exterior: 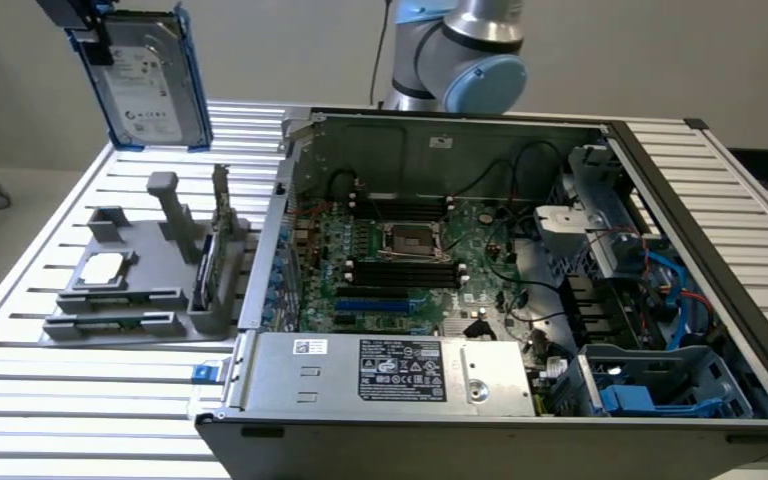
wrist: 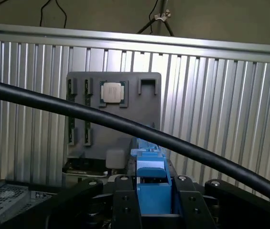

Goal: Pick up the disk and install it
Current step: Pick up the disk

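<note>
Disk position: you are holding the disk (exterior: pixel 151 80) upright in the air at the exterior view's left, above the grey parts holder (exterior: pixel 131 290) on the table (exterior: pixel 37 400) and well apart from the open computer case (exterior: pixel 491 420).
Fingers: the fingers (wrist: pixel 124 210) are clamping on the disk, with its blue rail (wrist: pixel 151 183) sitting squarely between them (the wrist view is showing one dark finger on either side).
Disk against fingers: the hold is sitting at the upper end, so the labelled body is hanging below it, facing the exterior camera.
Handling: you are probably dealing with a stiff, dense metal block that is not going to flex. Its bare faces are likely slick, and it is likely sensitive to knocks.
Where to hold: the plastic rails along the long edges are looking like the safest purchase, not the label face.
Watch: gripped at one end, the disk is liable to pivot in the fingers.
</note>
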### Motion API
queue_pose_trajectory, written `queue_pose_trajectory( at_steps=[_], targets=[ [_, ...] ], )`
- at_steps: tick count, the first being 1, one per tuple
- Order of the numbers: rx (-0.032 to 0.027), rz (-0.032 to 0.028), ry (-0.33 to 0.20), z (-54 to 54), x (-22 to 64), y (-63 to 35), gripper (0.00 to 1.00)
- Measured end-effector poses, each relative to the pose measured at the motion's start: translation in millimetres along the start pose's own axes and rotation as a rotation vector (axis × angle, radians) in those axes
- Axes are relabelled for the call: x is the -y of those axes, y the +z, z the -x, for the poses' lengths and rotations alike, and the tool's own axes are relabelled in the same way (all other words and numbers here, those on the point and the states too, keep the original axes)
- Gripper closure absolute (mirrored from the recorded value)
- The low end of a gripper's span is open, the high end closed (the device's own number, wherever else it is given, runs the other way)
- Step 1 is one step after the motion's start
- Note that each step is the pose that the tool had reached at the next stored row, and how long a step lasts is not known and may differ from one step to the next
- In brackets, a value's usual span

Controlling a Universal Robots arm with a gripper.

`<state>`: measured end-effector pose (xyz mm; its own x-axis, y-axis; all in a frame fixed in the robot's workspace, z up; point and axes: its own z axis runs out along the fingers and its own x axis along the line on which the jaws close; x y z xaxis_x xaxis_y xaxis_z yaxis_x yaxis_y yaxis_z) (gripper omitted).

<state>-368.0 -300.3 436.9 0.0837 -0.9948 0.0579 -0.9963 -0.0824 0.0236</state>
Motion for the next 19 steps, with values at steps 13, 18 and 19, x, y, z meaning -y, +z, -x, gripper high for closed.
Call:
queue_pose_trajectory(
  at_steps=[13, 18, 19],
  targets=[
    [0.0298, 0.0031, -0.001, -6.1, 58.4, -19.1, 0.67],
    [0.0311, 0.0041, -0.001, -11.2, 80.8, -19.6, 0.67],
    [0.0311, 0.0047, -0.001, -12.3, 85.2, -19.7, 0.67]
  ],
)
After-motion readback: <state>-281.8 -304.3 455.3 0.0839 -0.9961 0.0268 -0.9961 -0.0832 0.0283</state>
